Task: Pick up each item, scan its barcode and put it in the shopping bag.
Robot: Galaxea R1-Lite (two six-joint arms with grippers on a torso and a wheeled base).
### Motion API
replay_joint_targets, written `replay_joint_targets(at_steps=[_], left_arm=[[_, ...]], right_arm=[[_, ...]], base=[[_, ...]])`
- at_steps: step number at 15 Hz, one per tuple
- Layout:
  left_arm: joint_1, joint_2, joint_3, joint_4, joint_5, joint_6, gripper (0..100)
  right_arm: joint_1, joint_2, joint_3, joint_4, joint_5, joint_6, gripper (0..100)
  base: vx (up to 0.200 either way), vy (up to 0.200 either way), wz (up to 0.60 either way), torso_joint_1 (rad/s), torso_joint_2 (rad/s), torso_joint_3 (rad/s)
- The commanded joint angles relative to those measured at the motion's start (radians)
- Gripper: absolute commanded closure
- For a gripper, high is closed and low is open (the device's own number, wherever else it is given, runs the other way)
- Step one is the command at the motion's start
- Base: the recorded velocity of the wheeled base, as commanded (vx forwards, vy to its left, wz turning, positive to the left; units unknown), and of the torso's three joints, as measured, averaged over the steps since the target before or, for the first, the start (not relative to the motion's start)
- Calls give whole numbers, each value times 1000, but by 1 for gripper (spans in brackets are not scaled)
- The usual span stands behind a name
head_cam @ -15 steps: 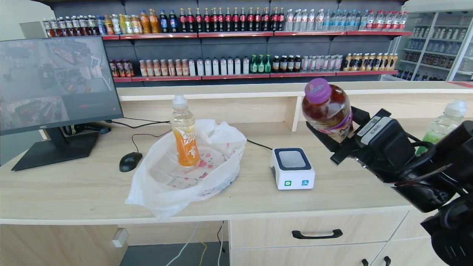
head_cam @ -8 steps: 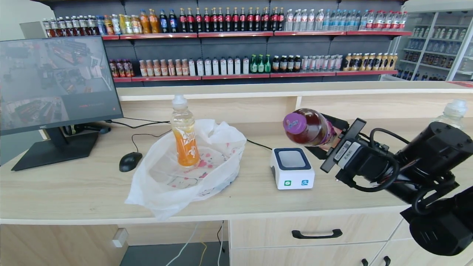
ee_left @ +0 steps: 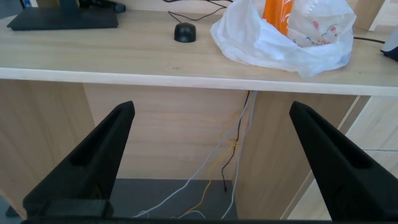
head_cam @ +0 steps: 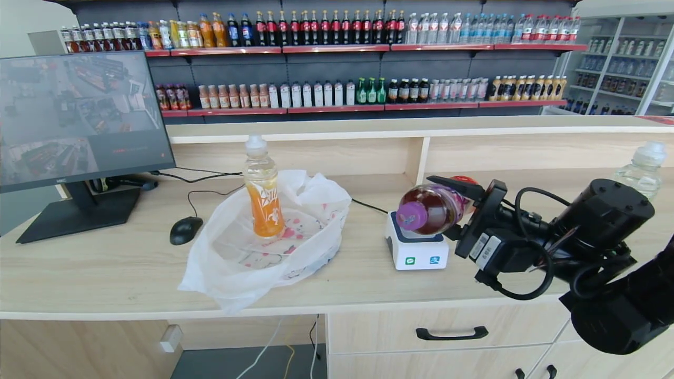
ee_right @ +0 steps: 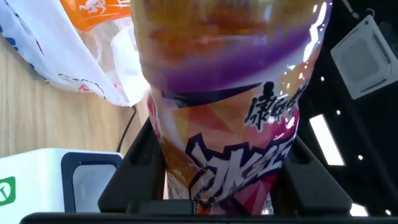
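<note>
Purple-capped and dark with tea, the bottle lies nearly on its side in my right gripper. The gripper's black fingers are closed on the labelled middle of the bottle, one on each side. The cap points to the near left. The bottle hangs right over the glass window of the white scanner, very close above it; I cannot tell whether the two touch.

Left of the scanner, and apart from it, the white shopping bag sits slumped on the wooden counter with its mouth open. An orange drink bottle stands upright inside it.

My left gripper sits low, in front of the counter and about level with its top. Its two fingers are spread wide with nothing between them. From there I look slightly down at the bag on the counter top and at the loose cables hanging underneath.

Further left on the counter a black mouse lies just beside the bag, and a monitor stands at the far left. At the far right a clear bottle with a white cap stands upright behind my right arm.
</note>
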Motion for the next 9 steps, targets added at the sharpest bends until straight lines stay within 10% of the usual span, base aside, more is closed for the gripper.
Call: replay_joint_targets(at_steps=[1,9], left_arm=[[0,0,0,0,0,0,0],[0,0,1,0,0,0,0]], right_arm=[[-19,19,-17,-1,8,-15,100],[-59,114,-57,-1,101,-116,100]], base=[[0,0,0,0,0,0],[0,0,0,0,0,0]])
